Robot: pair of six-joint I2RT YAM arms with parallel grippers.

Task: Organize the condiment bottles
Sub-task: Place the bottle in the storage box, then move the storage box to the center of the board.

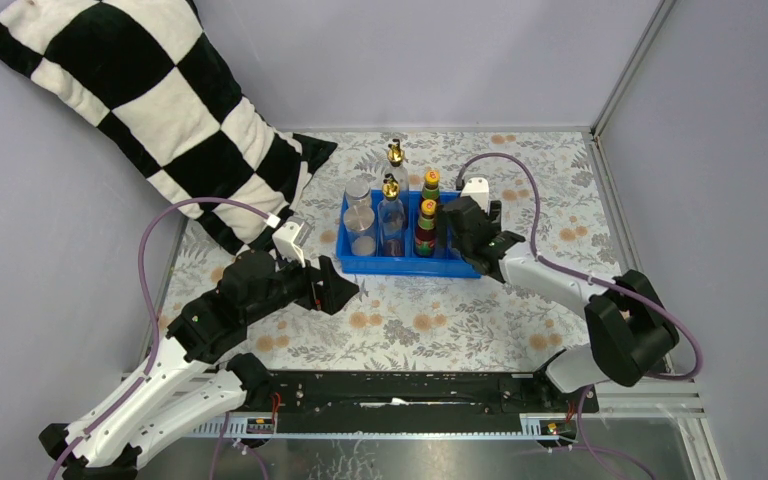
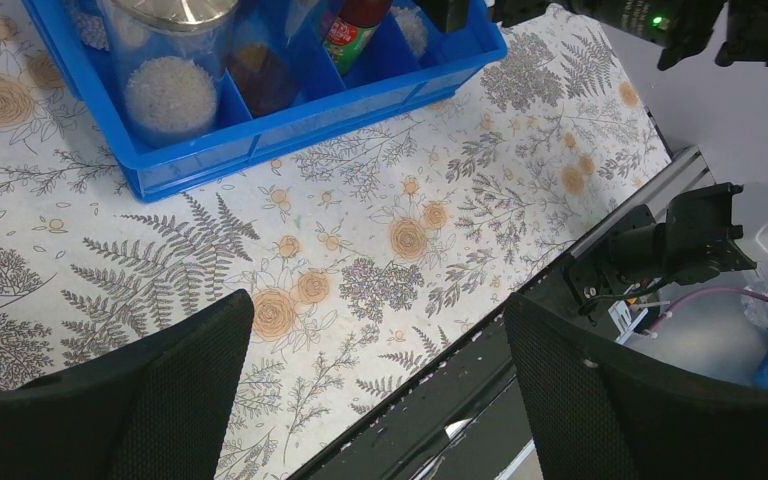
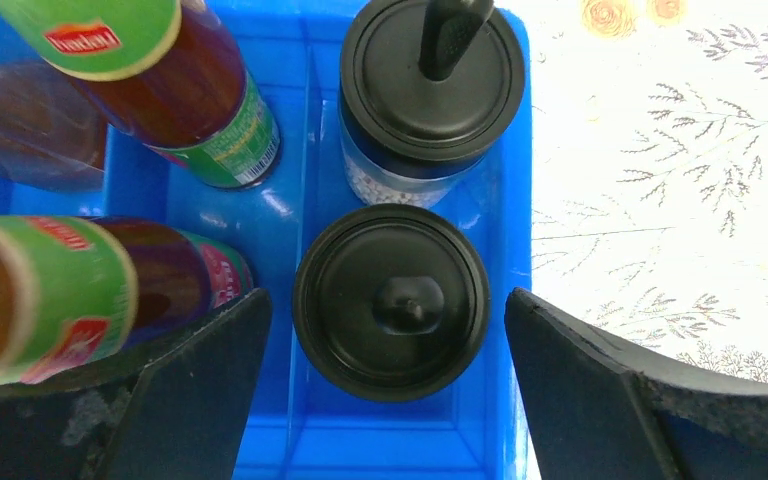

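A blue tray (image 1: 400, 266) holds the condiment bottles in pairs: two silver-lidded jars (image 1: 360, 222) on the left, then two gold-spouted bottles (image 1: 391, 192), then two orange-capped dark bottles (image 1: 427, 212). My right gripper (image 1: 462, 236) is open above the tray's right compartment and hides the shakers in the top view. In the right wrist view it (image 3: 388, 312) straddles the near black-capped shaker (image 3: 391, 300) without touching it; the second shaker (image 3: 430, 90) stands behind, and the labelled bottles (image 3: 195, 95) are to the left. My left gripper (image 1: 352, 290) (image 2: 378, 305) is open and empty over the tablecloth in front of the tray.
A black-and-white checked pillow (image 1: 160, 110) leans at the back left, close to the tray. Grey walls close in the table on three sides. The black mounting rail (image 1: 410, 385) runs along the near edge. The tray's front wall (image 2: 210, 150) shows in the left wrist view.
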